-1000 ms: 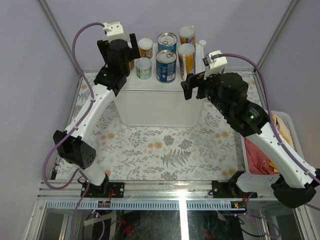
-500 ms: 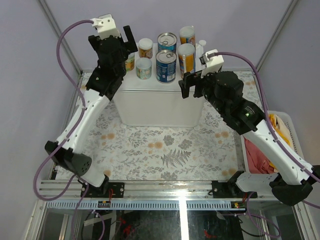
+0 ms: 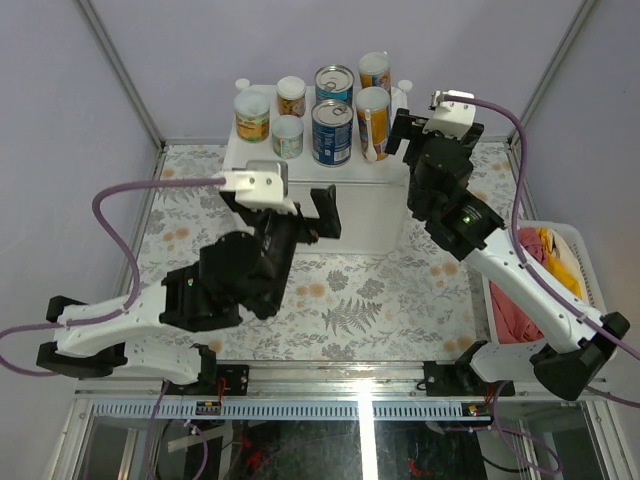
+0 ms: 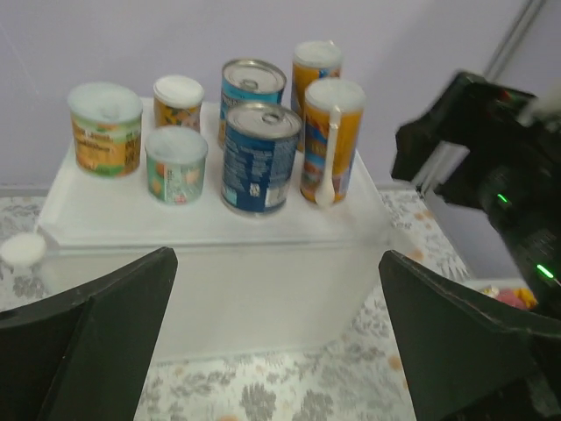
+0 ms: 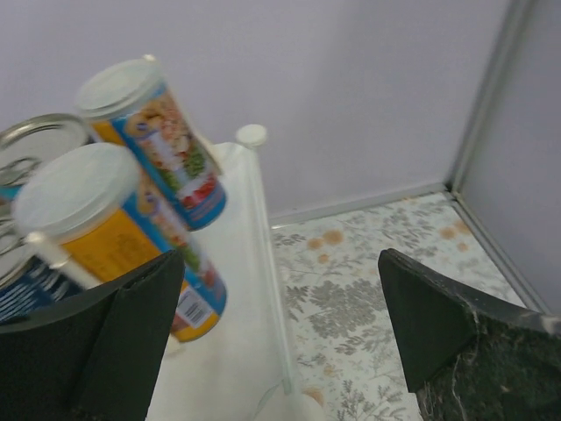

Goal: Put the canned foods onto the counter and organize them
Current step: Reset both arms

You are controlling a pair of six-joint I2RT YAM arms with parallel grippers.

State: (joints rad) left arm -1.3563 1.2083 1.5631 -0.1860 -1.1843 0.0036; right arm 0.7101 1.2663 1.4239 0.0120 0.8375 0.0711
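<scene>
At upper centre, seven cans were grouped on the tabletop; left fingers and right fingers, spread empty, were judged best retracted gently.

A robotics lab test cell: plain lilac panels on metal frame posts enclose a floral-clothed worktop, with two cabled robot arms bolted to an aluminium rail.

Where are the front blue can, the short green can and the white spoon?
front blue can [image 4: 257,171], left wrist view, on its label
short green can [image 4: 175,175], left wrist view, on its label
white spoon [image 4: 330,153], left wrist view, mid-handle
</scene>
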